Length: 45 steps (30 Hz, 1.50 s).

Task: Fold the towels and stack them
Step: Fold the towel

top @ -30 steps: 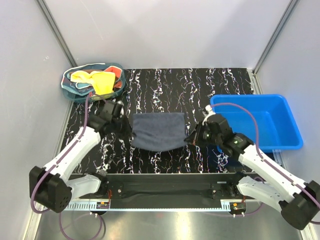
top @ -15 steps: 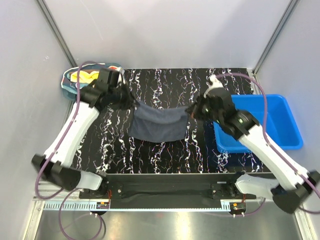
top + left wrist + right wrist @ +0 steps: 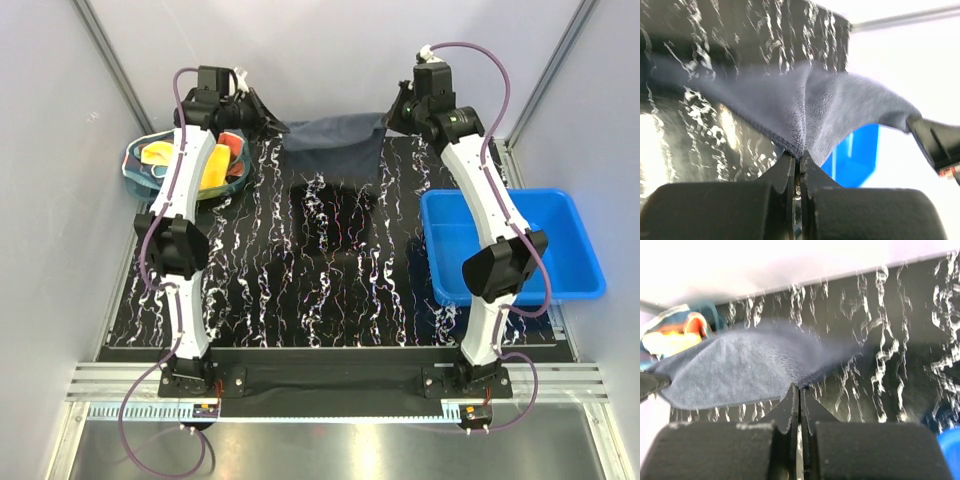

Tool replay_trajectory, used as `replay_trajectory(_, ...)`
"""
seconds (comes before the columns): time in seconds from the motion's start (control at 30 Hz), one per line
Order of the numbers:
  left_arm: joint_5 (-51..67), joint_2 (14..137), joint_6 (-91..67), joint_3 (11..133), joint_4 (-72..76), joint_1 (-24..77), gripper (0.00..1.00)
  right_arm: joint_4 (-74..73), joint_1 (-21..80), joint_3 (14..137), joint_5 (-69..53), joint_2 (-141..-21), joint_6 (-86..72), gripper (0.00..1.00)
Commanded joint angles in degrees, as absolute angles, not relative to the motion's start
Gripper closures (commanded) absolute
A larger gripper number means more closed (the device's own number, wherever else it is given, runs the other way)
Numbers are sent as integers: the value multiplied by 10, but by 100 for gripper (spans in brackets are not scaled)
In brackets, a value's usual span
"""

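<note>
DESK: What is shown at the far edge of the table (image 3: 300, 290)?

CAPTION: A dark grey-blue towel (image 3: 333, 148) is pictured spread wide in the air, held up by its two top corners and sagging slightly in the middle. It is hung above the back of the black, white-veined surface, and a shadow is cast on the tabletop just beneath it. Whether the lower hem is touching the surface cannot be told.

DESK: How are the jaws to be described?

CAPTION: The left gripper (image 3: 797, 162) is seen pinched tight on one corner, the fabric bunched into a ridge where it is gripped. The right gripper (image 3: 799, 392) is clamped likewise on the opposite corner, with only a thin slit visible between its fingers. In both wrist views the cloth is blurred away from the grip.

DESK: And where are the other towels found?

CAPTION: A loose heap is seen in the teal mesh-sided basket (image 3: 130, 168) at the far left corner of the table. A yellow towel (image 3: 160, 153) and an orange-red towel (image 3: 232, 143) can be made out there, crumpled together; further pieces are too tangled to be told apart. The blue bin (image 3: 545, 245) is set at the right edge, well apart from the held towel.
</note>
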State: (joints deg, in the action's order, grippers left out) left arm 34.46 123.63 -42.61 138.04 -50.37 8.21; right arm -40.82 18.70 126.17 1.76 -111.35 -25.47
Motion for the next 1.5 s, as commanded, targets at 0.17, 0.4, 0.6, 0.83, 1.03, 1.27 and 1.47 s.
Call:
replay_trajectory(0.17, 401, 1122, -369, 1030, -426, 92, 100, -412, 192, 995, -51, -993, -238, 100)
replay_trajectory(0.4, 345, 1134, -318, 804, -388, 112, 100, -317, 194, 726, -93, -977, -247, 100)
replay_trajectory(0.6, 267, 1062, -293, 677, -392, 141, 99, -331, 213, 622, -97, -922, -242, 100)
replay_trajectory(0.83, 182, 1012, -301, 571, -385, 173, 92, -307, 244, 512, -113, -860, -295, 94)
replay_trajectory(1.03, 128, 976, -295, 598, -427, 178, 60, -344, 288, 503, -92, -818, -321, 64)
replay_trajectory(1.27, 105, 1017, -261, 810, -513, 162, 53, -381, 288, 634, -24, -824, -273, 59)
replay_trajectory(1.47, 116, 1136, -221, 958, -467, 142, 53, -329, 287, 777, 12, -979, -152, 57)
